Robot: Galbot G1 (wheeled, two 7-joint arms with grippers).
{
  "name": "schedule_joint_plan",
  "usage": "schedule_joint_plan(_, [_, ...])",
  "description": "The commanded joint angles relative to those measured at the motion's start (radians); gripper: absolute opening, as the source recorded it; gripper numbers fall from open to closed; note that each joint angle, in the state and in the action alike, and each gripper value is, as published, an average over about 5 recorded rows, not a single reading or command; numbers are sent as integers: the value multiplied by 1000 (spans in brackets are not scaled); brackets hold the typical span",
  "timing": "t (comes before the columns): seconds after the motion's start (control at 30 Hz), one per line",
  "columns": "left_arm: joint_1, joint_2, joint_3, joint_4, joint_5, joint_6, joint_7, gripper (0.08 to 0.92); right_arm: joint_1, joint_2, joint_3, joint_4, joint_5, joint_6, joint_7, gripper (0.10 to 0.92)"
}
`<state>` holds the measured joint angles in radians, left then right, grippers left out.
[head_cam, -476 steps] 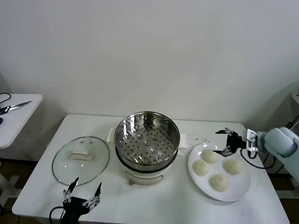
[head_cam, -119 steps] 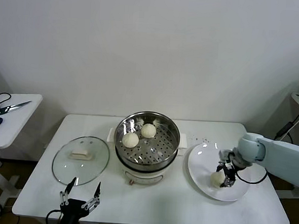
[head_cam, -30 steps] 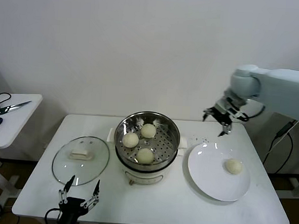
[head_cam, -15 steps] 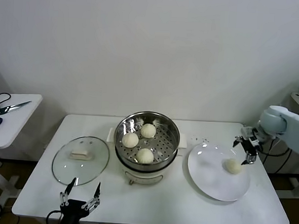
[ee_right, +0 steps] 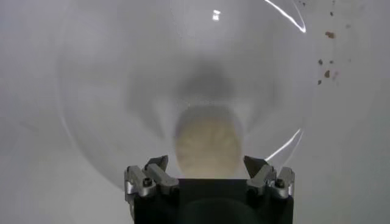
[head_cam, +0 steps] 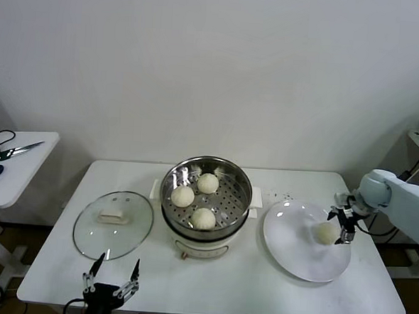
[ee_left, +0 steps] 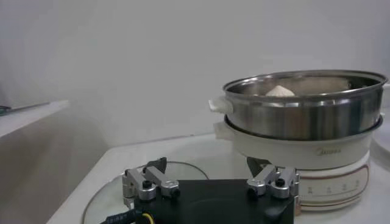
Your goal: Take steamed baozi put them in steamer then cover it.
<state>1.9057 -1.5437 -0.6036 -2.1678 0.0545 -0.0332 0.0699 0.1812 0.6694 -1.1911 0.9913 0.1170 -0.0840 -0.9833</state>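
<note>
Three baozi lie on the perforated tray of the steel steamer at the table's middle. The fourth baozi sits on the white plate at the right; it also shows in the right wrist view. My right gripper is open, its jaws on either side of that baozi and apart from it. The glass cover with its cream handle lies flat on the table left of the steamer. My left gripper is open and empty at the front edge, near the cover.
The plate is otherwise bare. Dark crumbs lie on the table beside it. A small side table with scissors and a mouse stands far left. The steamer rim rises ahead of the left wrist.
My right gripper has come down from high above the table's back right to the plate and now straddles the last baozi. The left arm has moved only slightly.
</note>
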Motion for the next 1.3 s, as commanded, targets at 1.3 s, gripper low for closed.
schedule_joint_plan(1.3, [-11,8,11,-8,-4,-1,-6,823,1066,187,-619,559,781,-200,6,696])
